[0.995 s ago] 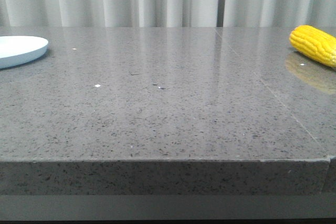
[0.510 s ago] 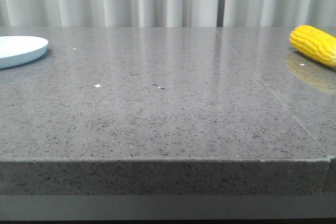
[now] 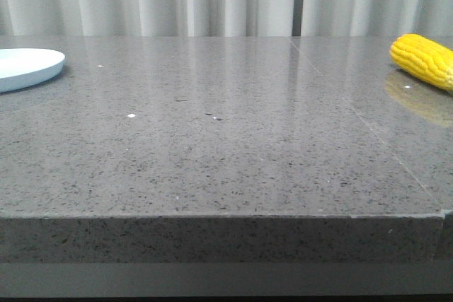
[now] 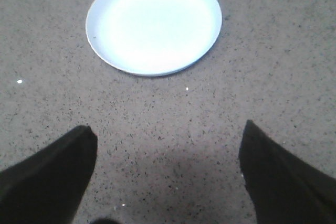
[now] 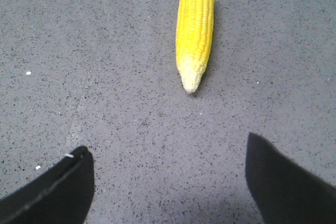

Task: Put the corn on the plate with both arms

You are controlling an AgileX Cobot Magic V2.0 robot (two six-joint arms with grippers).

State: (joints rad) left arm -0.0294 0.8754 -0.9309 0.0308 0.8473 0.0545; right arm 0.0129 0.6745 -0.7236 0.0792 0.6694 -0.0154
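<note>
Right gripper (image 5: 168,182): jaws spread wide, nothing between them, hanging above bare table. Its black fingers (image 5: 50,190) frame the view, and the bright yellow corn cob with rows of kernels (image 5: 195,27) lies ahead of the gap, well apart from the tips. The cob lies flat, its paler tapered end pointing back toward the gripper, long axis roughly in line with the approach. Judgement: a grasp across the cob's width would suit, since the jaws already straddle that axis.

Left gripper (image 4: 168,177): also open wide and empty, over bare surface. The round shallow pale blue-white plate with a low rim (image 4: 100,45) sits ahead of it, not touching, nothing on it.

Front view: neither arm shows. Corn (image 3: 425,60) is at the far right of the grey speckled stone-look table (image 3: 226,153), plate (image 3: 42,68) at the far left, so the two are well apart, each on its own arm's side. That layout probably explains the two-arm task: right picks, left likely receives or finishes the placement.

Task not started; corn untouched.
</note>
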